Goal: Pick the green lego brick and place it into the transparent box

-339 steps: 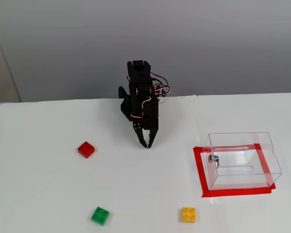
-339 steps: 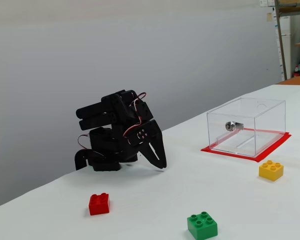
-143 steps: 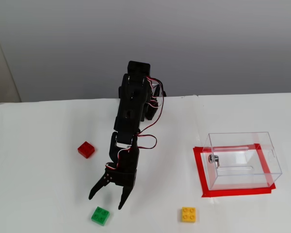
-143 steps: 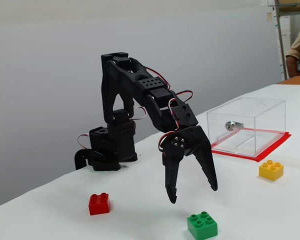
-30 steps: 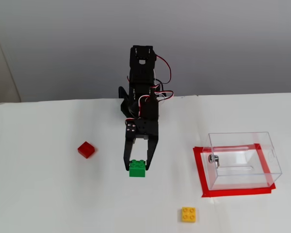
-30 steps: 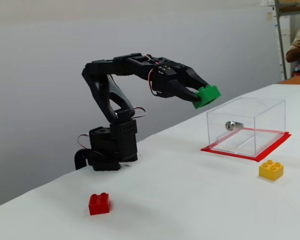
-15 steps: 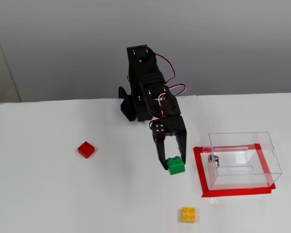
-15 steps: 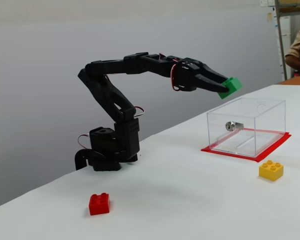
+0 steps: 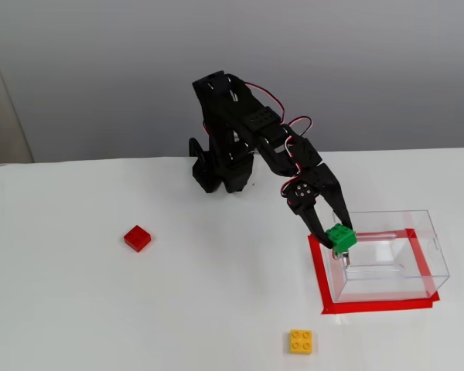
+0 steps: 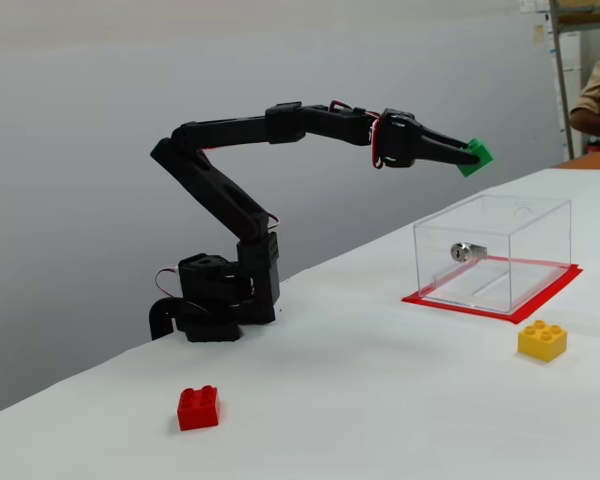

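Gripping the green brick high over the near-left wall of the clear box, the hand would do best to carry on toward three o'clock in the higher fixed view, releasing only once past the rim.

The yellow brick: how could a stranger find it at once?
Start at the clear plastic box on its red tape frame. On the white table before it lies the small yellow studded plastic brick, alone. The red brick lies far away.
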Controlling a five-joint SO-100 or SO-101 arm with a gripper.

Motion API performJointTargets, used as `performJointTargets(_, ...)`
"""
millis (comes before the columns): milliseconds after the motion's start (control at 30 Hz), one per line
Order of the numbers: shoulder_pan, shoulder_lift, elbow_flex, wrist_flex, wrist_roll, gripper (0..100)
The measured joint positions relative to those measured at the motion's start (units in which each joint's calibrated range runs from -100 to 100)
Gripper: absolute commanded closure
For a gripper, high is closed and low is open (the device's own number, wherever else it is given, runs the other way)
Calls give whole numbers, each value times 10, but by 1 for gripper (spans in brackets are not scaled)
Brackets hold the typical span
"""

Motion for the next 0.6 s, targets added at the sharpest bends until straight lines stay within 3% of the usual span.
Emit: performJointTargets(600, -168, 138, -79, -1, 0, 89)
